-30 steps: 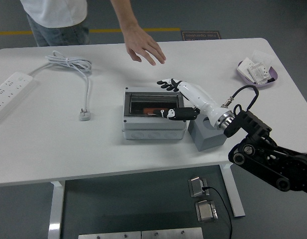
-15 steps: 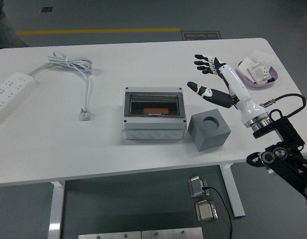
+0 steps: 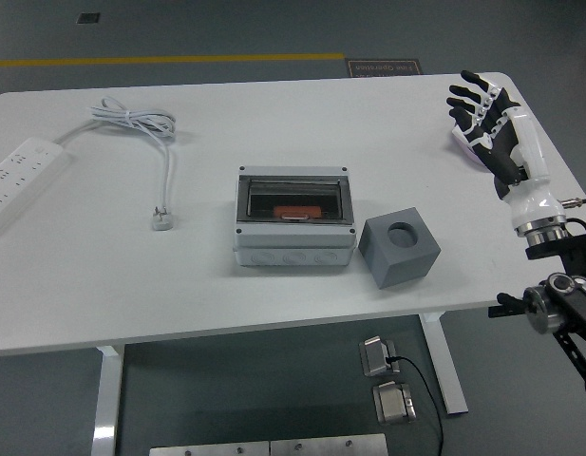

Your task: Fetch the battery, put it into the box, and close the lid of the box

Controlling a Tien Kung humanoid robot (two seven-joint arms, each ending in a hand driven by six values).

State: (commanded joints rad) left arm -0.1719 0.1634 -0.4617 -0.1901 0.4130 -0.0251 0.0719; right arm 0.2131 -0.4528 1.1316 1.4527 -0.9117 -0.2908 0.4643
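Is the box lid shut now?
Shut, it seems: the lid lies flat across the box, the orange battery showing through it.

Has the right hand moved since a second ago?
Yes. The right hand, fingers spread and empty, has pulled back rightward from over the box to the table's right edge, past the grey block.

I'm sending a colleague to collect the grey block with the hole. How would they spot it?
Start at the grey box with the dark window in the middle of the white table. The grey block stands just to its right, near the front edge. It alone is a plain cube with a round hole in its top.
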